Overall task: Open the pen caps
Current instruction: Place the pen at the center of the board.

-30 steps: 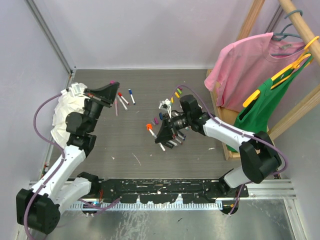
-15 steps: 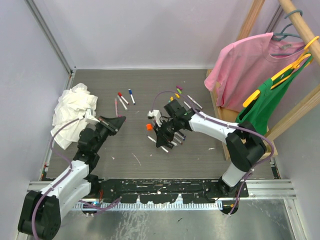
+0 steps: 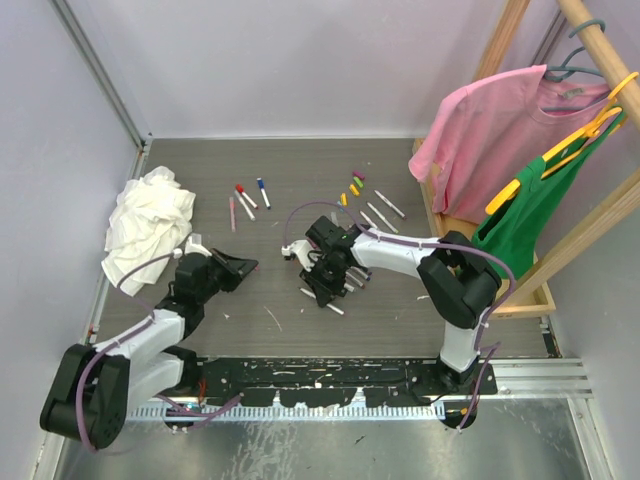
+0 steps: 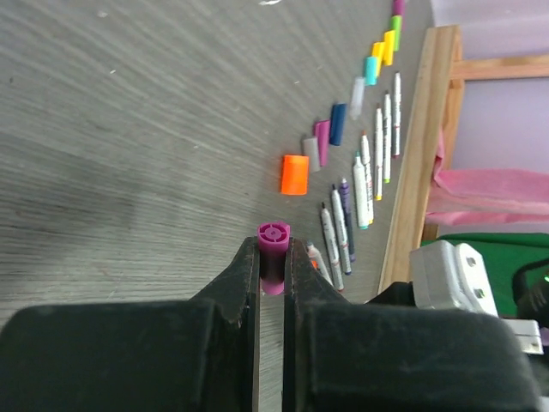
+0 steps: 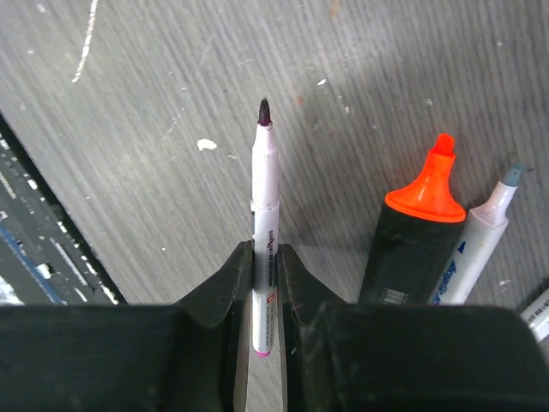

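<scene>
L gripper (image 4: 273, 262) pinches a magenta cap (image 4: 274, 234), open end out, pads on its smooth round sides. R gripper (image 5: 264, 257) is clamped on a thin white pen (image 5: 263, 184), dark tip bare. Cap & barrel sit well apart, so this one looks done. Cap prob. joins the loose caps (image 4: 294, 174) lined up on the grainy grey table (image 4: 129, 129). Pen hangs beside a chunky orange highlighter (image 5: 412, 232). All hard, slick plastic.

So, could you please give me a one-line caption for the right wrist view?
Right hand clamps an uncapped white pen, tip out, beside an uncapped orange highlighter on the grey table.
</scene>
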Available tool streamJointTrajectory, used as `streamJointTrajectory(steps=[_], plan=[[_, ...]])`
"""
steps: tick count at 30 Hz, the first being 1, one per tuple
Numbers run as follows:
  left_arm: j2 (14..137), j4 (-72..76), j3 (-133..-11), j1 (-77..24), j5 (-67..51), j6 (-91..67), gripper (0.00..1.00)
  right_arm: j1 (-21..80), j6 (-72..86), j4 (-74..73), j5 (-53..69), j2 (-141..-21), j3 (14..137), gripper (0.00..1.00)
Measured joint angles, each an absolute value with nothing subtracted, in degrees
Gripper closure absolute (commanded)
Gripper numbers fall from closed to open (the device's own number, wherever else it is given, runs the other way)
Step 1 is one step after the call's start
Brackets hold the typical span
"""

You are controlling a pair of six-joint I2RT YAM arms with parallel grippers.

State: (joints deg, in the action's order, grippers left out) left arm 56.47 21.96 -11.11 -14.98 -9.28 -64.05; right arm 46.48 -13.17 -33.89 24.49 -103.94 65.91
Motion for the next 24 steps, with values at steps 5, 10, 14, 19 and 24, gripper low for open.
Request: streamJointTrajectory(steps=[5,10,14,19,24], plan=[[62.67,22.13,-12.34,-15.25,-10.35,-65.52,1.00,47.27,-12.21,-34.09,20.80,-105.69,66.94,0.87],[67.53,23.68,-13.82,-16.53,-10.74,-66.70,1.00,47.70,-11.77,-34.44,18.44,-106.08,67.51,0.82],[70.85,24.38,-15.05,-18.41,-10.61,-67.16,1.00,47.86,-11.66,-35.00,16.71,-106.54,68.47,0.77],[76.36,25.04,-17.41,-20.47,-10.26,-68.18,1.00,47.90,-11.64,-35.35,15.92,-106.78,68.95,0.70],[80.58,24.97,-19.20,-21.54,-10.00,-68.93,1.00,47.90,-11.62,-35.66,15.64,-106.78,69.21,0.64]])
